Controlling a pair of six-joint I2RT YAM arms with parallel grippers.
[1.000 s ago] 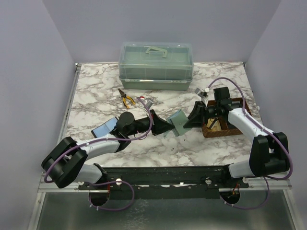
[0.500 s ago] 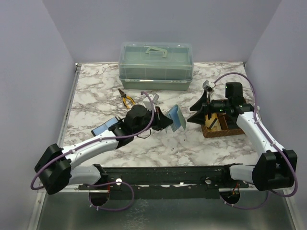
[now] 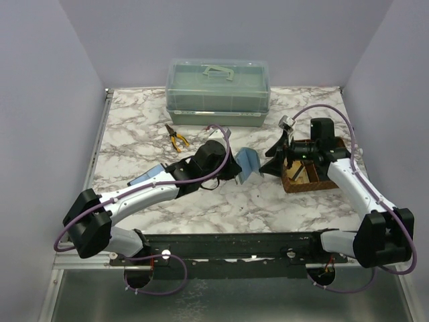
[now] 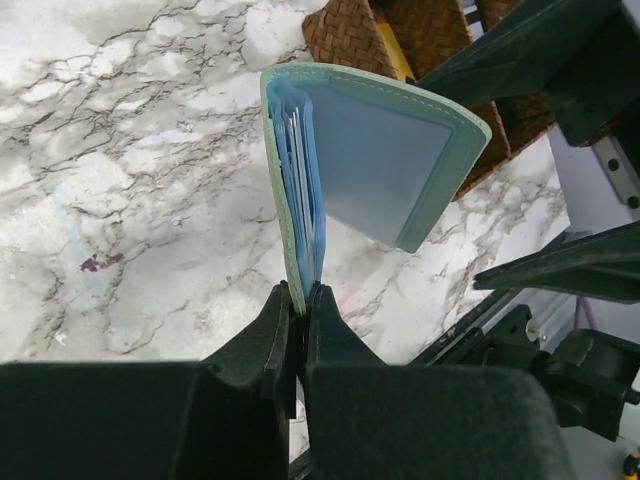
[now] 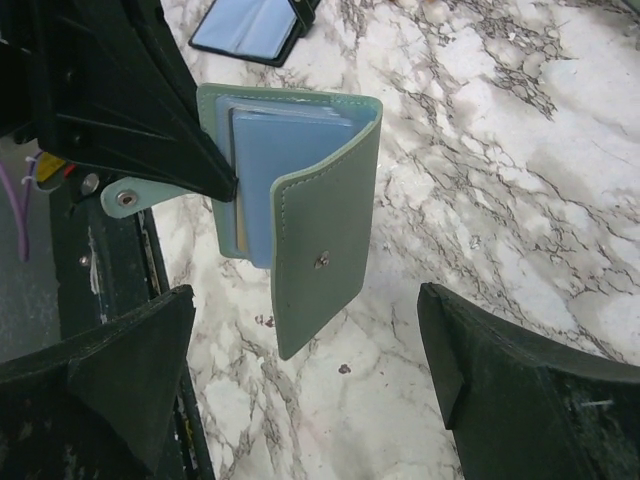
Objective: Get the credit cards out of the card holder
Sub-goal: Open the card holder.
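The card holder (image 3: 249,163) hangs above the middle of the table, grey-green outside and blue inside. My left gripper (image 3: 232,170) is shut on one of its edges (image 4: 301,292), so its free flap (image 5: 325,255) swings half open. Thin card edges, one tan (image 5: 241,225), show between the blue pockets; the credit cards' faces are hidden. My right gripper (image 3: 270,163) stands just right of the holder with its jaws wide apart and nothing between them (image 5: 310,375). In the right wrist view the holder (image 5: 300,190) lies a little beyond the fingertips.
A brown woven basket (image 3: 320,182) with something tan in it sits under my right arm. A black-framed blue panel (image 3: 149,178) lies beside the left arm. Pliers (image 3: 177,139) and a lidded green-clear box (image 3: 218,90) are at the back.
My right gripper has opened wide and come back down beside the holder. My left arm has reached further right, lifting and turning the holder so its blue inside shows.
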